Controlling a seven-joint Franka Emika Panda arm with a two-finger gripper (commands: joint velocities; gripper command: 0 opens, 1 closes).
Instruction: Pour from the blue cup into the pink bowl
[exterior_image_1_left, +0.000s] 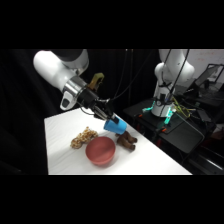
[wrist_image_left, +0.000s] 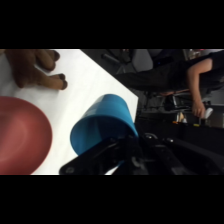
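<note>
You have the blue cup up off the table in the gripper, just left of the middle of the side view. The arm comes in from the upper left of that frame, and the cup hangs at its lower right end, tipped over on a slant, with its body lower and to the right of the black linkage. The fingers are closed on the cup, one on each side of its wall, as far as the side view shows.

In the wrist view the blue cup fills the lower centre of the frame. Its open mouth faces lower left, and the black gripper parts cover its lower right side, so you cannot make out the fingertips there.

The pink bowl sits on the white table below and slightly left of the cup, well under it with clear air between them. In the wrist view the pink bowl is cut off by the left edge, just left of the cup's mouth.

A tan plush toy lies at the bowl's upper left, and a dark brown plush toy lies at its right, under the cup. A person's arm shows at the wrist view's upper right.

You will find no brand, label or readable writing on the cup, the bowl or the toys.
</note>
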